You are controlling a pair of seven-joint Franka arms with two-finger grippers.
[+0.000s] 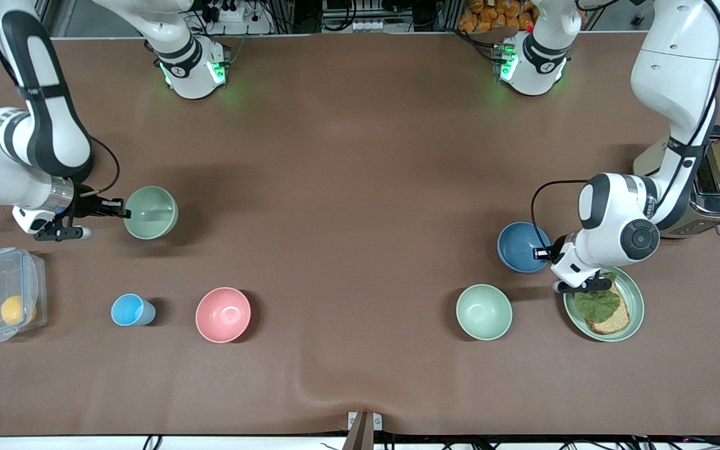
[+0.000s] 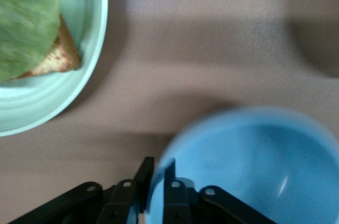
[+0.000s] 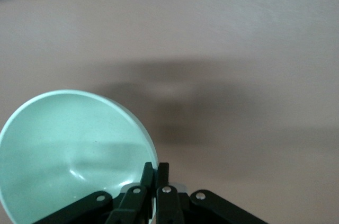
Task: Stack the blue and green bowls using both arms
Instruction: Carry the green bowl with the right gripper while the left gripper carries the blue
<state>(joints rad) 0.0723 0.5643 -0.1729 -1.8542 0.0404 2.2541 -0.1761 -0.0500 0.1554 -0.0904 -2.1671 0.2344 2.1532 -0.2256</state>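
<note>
Front view – step: green bowl gripped at rim, left gripper closing on blue bowl's rim, pre-stack; judged approx. half done.
Front view – right end effector point(image 1: 117, 211): at rim of green bowl point(image 1: 151, 212), twd right arm's end of bench point(image 1: 347, 187); whether bowl is clear of bench cannot be told.
Front view – left end effector point(image 1: 544, 253): at rim of blue bowl point(image 1: 521, 247), twd left arm's end, beside plate point(image 1: 636, 306) w/ lettuce point(image 1: 596, 304) & bread.
Front view – other: 2nd green bowl point(image 1: 484, 312), pink bowl point(image 1: 223, 314), cup point(image 1: 130, 310), untouched.
Left wrist view – left end effector point(image 2: 156, 181): fingers straddle blue bowl point(image 2: 254, 166) wall, one in, one out, closing on rim.
Right wrist view – right end effector point(image 3: 155, 178): fingers pressed on green bowl point(image 3: 69, 150) rim, wall between them.
Next (judgement): bring both twd mid-bench, one bowl over the other, level, lower to nest, then let go.
</note>
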